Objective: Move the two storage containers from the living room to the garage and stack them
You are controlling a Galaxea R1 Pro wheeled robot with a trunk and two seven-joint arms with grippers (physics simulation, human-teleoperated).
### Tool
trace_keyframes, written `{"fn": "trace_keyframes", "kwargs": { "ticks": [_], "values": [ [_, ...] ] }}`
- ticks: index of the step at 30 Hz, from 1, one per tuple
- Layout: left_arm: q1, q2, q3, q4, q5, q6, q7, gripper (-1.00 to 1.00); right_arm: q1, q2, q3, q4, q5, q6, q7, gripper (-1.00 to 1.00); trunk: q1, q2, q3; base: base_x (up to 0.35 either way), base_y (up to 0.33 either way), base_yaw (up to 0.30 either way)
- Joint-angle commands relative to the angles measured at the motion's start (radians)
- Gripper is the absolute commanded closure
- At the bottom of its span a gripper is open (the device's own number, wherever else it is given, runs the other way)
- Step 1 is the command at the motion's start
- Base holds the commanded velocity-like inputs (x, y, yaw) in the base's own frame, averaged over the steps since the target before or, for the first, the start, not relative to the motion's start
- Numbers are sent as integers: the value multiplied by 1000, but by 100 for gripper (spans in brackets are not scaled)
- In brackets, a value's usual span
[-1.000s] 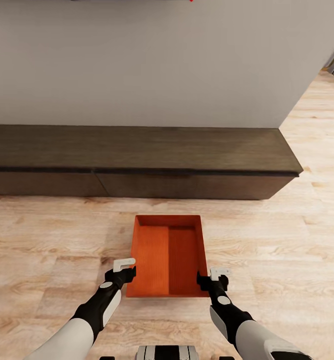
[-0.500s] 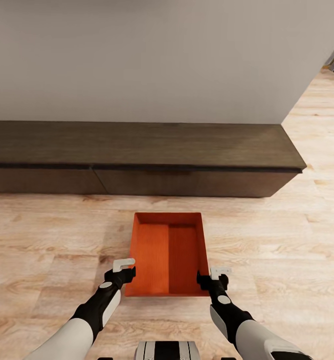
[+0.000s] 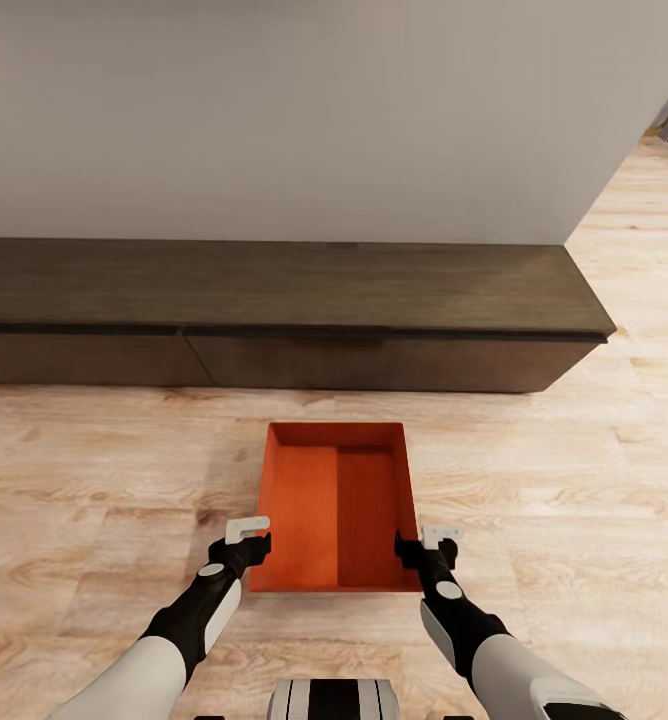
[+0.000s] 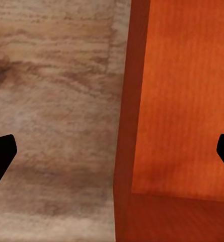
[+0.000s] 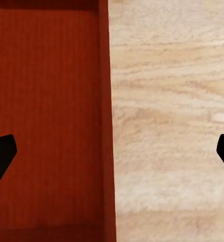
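Robot base (image 3: 336, 700): low in the head view, between the two arms.
Left end effector (image 3: 246, 541): at the container's near-left corner; fingers spread wide, straddling the left wall, nothing clasped. In the left wrist view the dark fingertips (image 4: 1, 156) sit far apart, one over the planks, one over the orange interior.
Right end effector (image 3: 426, 546): at the near-right corner; likewise spread, straddling the right wall with no grasp. Right wrist view: one fingertip (image 5: 1, 154) over the red floor of the bin, the other over the wood.
Storage container (image 3: 336, 505): one orange-red, lidless rectangular bin, resting flat on the planks between both end effectors, long axis running away from the robot; a faint seam divides its inner floor lengthwise.
Wood-plank floor (image 3: 104, 480): light, grained, surrounding the bin.
Long low dark bench (image 3: 274, 315): beyond the bin, apart from it, against the wall.
Wall (image 3: 294, 110): plain pale grey, behind the bench.
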Motion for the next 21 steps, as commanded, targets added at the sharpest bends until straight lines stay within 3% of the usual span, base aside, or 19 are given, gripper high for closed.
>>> {"fn": "trace_keyframes", "kwargs": {
  "ticks": [1, 11, 21],
  "values": [
    [0, 0, -1, -1, 7, 3, 3, -100, -1, 1, -8, 1, 10, -3, -2, -100, 0, 0, 0, 0, 0, 0],
    [0, -1, -1, -3, 7, 2, 3, -100, -1, 1, -7, 6, 8, -3, -2, -100, 0, 0, 0, 0, 0, 0],
    [0, -1, -1, -3, 7, 2, 3, -100, -1, 6, -7, 4, 12, -10, -2, -100, 38, -70, -32, 0, 0, 0]
  ]
}}
